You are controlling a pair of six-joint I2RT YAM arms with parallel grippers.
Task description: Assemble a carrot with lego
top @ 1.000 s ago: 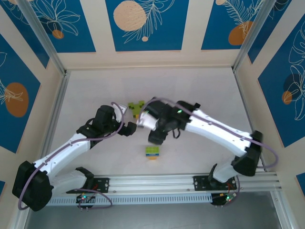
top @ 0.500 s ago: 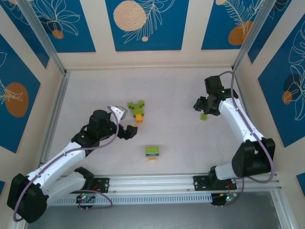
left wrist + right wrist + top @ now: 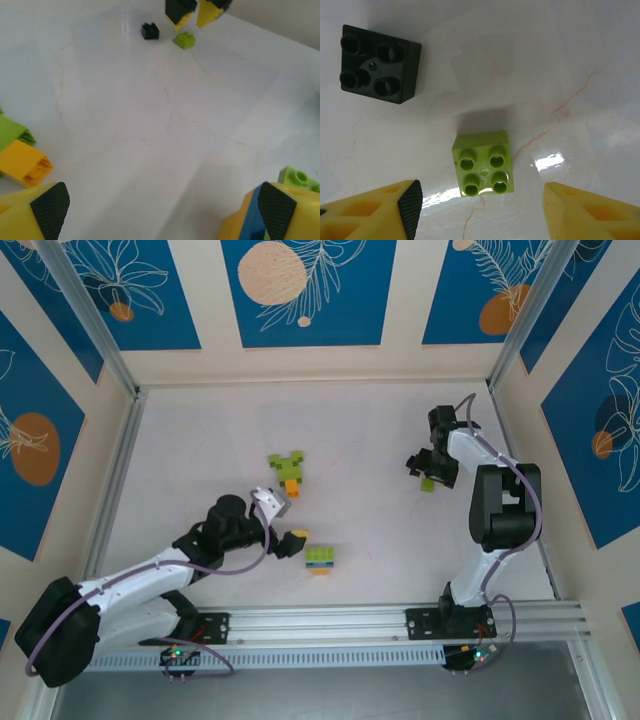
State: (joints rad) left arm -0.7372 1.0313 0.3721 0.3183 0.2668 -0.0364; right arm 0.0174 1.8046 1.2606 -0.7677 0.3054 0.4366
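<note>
Between the spread fingertips of the right gripper, in the right wrist view: lime green brick, four studs up, flat on the white table. Sits just ahead of the two yellow tips, about midway across the gap, touching neither. Up and toward the picture's left from it, well apart: black brick, studs up too, outside the gap. Right jaws wide apart, clamped on nothing.

Seen from above, both of these at the table's right side, the lime one just beside the gripper's tips.

Nearer the table's middle, from above: green, blue and orange stack, just beside one fingertip of the left gripper; touching or not, cannot tell. Farther back, near the other fingertip but apart from it: green-and-orange cluster, green pieces at the far end, orange piece at the near end. Left jaws likewise wide apart, bare table between the pads. In the left wrist view, corner of the stack right behind the pad at the lower right, orange end of the cluster just above the pad at the lower left, and far off at the top the lime and black bricks under the right gripper's tips.

Around all of it, cream walls with blue panels.
</note>
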